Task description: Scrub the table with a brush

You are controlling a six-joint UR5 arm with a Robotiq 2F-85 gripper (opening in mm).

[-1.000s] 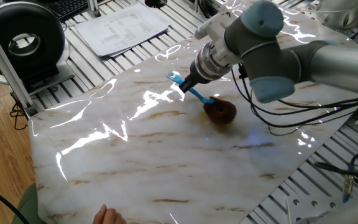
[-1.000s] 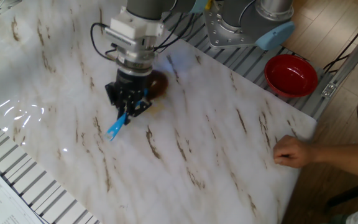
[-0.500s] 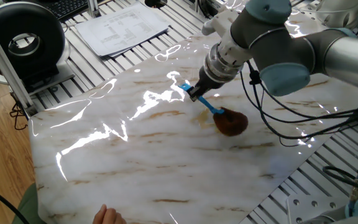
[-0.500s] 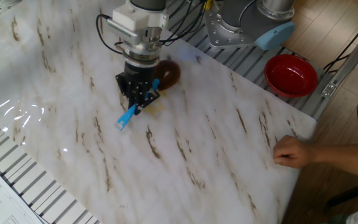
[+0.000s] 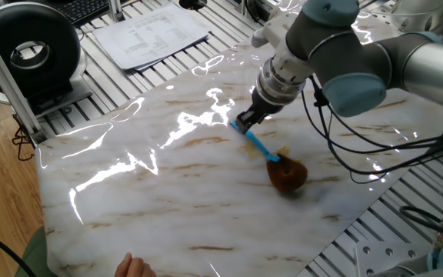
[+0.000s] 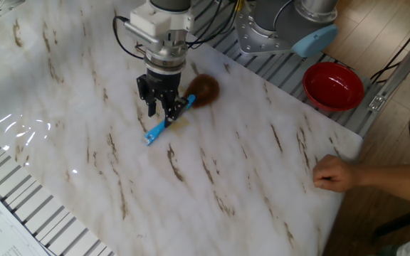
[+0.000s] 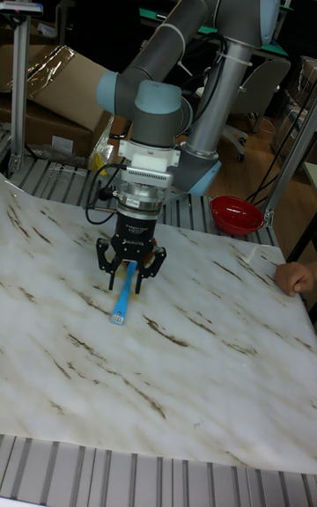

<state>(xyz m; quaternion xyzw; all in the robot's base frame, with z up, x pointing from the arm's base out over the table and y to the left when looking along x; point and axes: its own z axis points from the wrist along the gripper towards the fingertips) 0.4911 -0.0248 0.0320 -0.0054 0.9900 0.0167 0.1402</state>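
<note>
The scrubbing looks to have stopped. The gripper (image 6: 166,107) has its fingers open around the blue handle of the brush (image 5: 277,163), and the fuzzy brown head rests on the table (image 5: 168,208) toward its far side, near the arm's base. The handle slants up from the head through the fingers, its free end sticking out past them. Just beside the head there is a faint yellowish smear on the marble, so I'd judge this patch is the one that was being worked. How much of the slab has been covered I can't tell; the veins and any stains look alike from here, and most of the surface lies well away from the brush.

The slab is glossy white with brown veining, throwing hard glare from the lights. It lies on a ribbed metal frame (image 6: 6,185). A red bowl (image 6: 333,86) sits off the slab's corner, papers (image 5: 151,35) lie on the frame, and a person's hand (image 6: 334,174) rests on the table's edge.
</note>
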